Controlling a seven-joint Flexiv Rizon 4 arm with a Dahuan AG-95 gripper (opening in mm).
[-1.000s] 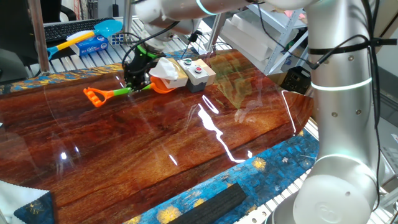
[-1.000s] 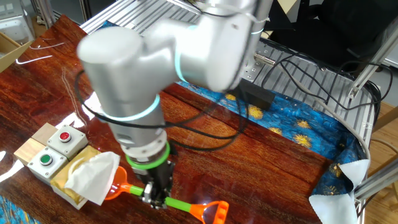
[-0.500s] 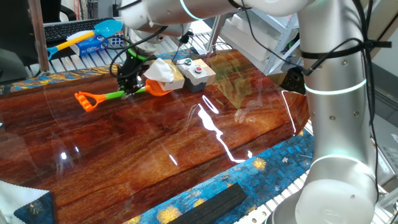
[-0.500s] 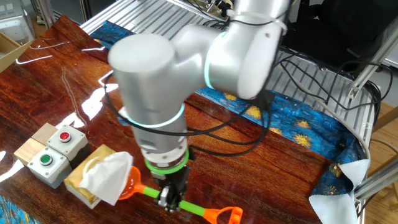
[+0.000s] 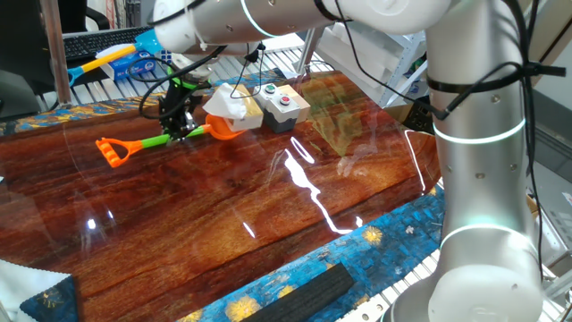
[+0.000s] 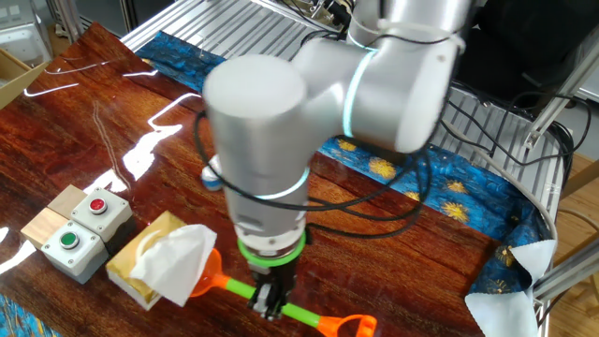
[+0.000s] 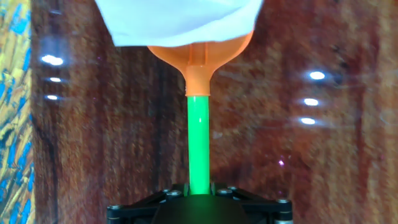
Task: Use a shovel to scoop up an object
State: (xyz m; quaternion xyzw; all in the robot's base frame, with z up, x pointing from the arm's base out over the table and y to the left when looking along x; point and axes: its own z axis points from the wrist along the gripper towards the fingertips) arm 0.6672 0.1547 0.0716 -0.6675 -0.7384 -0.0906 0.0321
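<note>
My gripper (image 5: 176, 125) is shut on the lime-green shaft of the toy shovel (image 5: 143, 142). It also shows in the other fixed view (image 6: 270, 306) and the hand view (image 7: 199, 190). The shovel lies low over the table, its orange D-handle (image 5: 109, 151) pointing left and its orange blade (image 5: 221, 130) under the edge of the tan box with white tissue (image 5: 229, 105). In the other fixed view the blade (image 6: 204, 277) sits beneath the box (image 6: 168, 264). In the hand view the shaft (image 7: 199, 140) runs up to the blade (image 7: 202, 56), half covered by white tissue (image 7: 180, 18).
A grey box with red and green buttons (image 5: 281, 105) stands right of the tan box, also in the other fixed view (image 6: 80, 229). A blue scoop with a yellow handle (image 5: 121, 52) and a tissue pack lie behind the table. A blue patterned cloth (image 5: 295, 286) edges the table.
My gripper has moved left along the table with the shovel, and the tan box has come along with the blade, away from the button box.
</note>
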